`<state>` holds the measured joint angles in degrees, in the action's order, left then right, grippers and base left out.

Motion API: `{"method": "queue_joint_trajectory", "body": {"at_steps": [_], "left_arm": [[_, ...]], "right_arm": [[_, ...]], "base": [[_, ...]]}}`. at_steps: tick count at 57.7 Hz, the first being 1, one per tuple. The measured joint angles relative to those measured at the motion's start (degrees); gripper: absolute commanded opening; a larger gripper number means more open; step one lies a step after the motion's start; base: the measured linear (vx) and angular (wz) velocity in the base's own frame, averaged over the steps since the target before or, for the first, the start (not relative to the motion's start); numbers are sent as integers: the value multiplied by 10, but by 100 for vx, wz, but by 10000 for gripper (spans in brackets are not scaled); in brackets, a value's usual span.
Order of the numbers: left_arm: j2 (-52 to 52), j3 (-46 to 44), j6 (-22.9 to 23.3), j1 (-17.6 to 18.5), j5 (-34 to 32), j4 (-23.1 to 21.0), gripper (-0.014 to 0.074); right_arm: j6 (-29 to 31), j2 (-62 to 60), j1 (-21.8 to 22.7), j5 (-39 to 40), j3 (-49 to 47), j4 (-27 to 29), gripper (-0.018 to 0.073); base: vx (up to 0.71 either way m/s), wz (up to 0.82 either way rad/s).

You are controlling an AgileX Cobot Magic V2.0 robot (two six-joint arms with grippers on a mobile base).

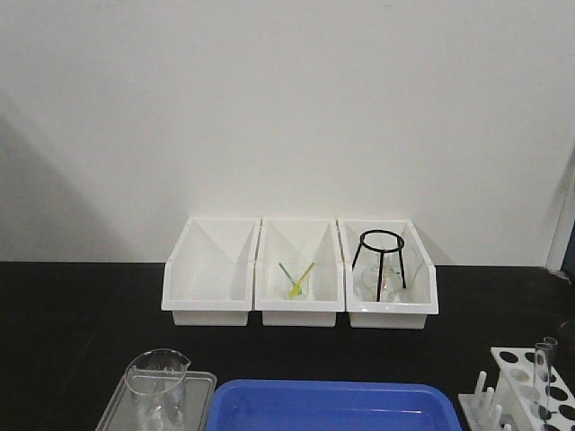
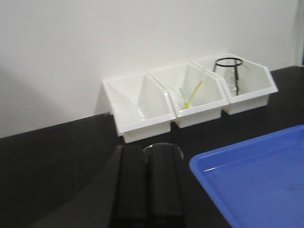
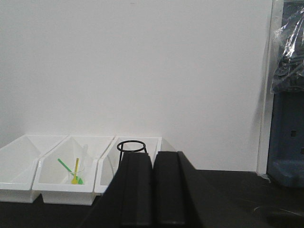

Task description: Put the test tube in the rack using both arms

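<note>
While both arms hung back from the bench, the test tube [image 1: 544, 375] already stood upright in the rack [image 1: 524, 392] at the front right corner, near the blue tray [image 1: 334, 406]. The left gripper [image 2: 148, 190] had its fingers pressed together, holding nothing; same for the right gripper [image 3: 153, 190]. If a check remained, I'd judge a slow, vertical approach best, pads low on the glass, not nudging the rack.

Black table [image 1: 81, 314] across the lower frame, three white plastic bins [image 1: 299, 271] in a row at centre against the wall, blue plastic tray [image 1: 334, 406] at bottom centre, grey metal tray [image 1: 157, 404] at bottom left, white plastic rack [image 1: 526, 388] at bottom right
</note>
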<state>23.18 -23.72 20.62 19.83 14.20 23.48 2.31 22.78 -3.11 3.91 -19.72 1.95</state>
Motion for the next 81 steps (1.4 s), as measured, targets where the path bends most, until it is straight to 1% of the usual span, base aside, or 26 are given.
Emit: {"method": "queue_joint_trajectory", "body": {"at_steps": [7, 12, 16, 24, 29, 36, 50, 53, 55, 56, 58, 64, 67, 70, 73, 81], "left_arm": [[-124, 92, 7, -63, 7, 0, -6], [-196, 148, 10, -96, 12, 0, -6], [-229, 185, 20, -111, 12, 0, -6], [-238, 246, 66, -119, -18, 0, -6], [-238, 252, 91, -120, -25, -1, -6], [-238, 252, 96, -121, -46, 5, -6], [-238, 252, 91, -121, -48, 4, -6], [-238, 252, 72, -121, -48, -10, -6], [-238, 252, 47, -121, -48, -30, -6], [-238, 252, 34, -121, -48, -47, -6], [-238, 252, -5, -121, -48, -74, -6], [-238, 252, -141, -121, -48, -187, -6], [-238, 252, -190, -121, -48, -221, -6], [-238, 252, -221, -121, -50, -240, -6], [-238, 252, -240, -121, -53, -250, -6], [-238, 252, -256, -121, -52, -259, -6]], "right_arm": [[0, 0, 0, 0, 0, 0, -11], [0, 0, 0, 0, 0, 0, -11], [0, 0, 0, 0, 0, 0, -11], [0, -2, 0, 1, 0, 0, -11], [0, -2, 0, 0, 0, 0, -11], [0, -2, 0, 0, 0, 0, -11], [0, -2, 0, 0, 0, 0, -11], [0, -2, 0, 0, 0, 0, -11], [0, -2, 0, -1, 0, 0, -11], [0, -2, 0, -1, 0, 0, -11], [0, -2, 0, -1, 0, 0, -11], [0, -2, 0, -1, 0, 0, -11], [0, -2, 0, -1, 0, 0, -11], [0, -2, 0, -1, 0, 0, -11], [0, -2, 0, -1, 0, 0, -11], [0, -2, 0, -1, 0, 0, -11]], "base": [[0, 0], [0, 0], [0, 0], [0, 0], [0, 0], [0, 0], [0, 0], [0, 0], [0, 0], [0, 0], [0, 0], [0, 0], [0, 0], [0, 0], [0, 0], [0, 0]]}}
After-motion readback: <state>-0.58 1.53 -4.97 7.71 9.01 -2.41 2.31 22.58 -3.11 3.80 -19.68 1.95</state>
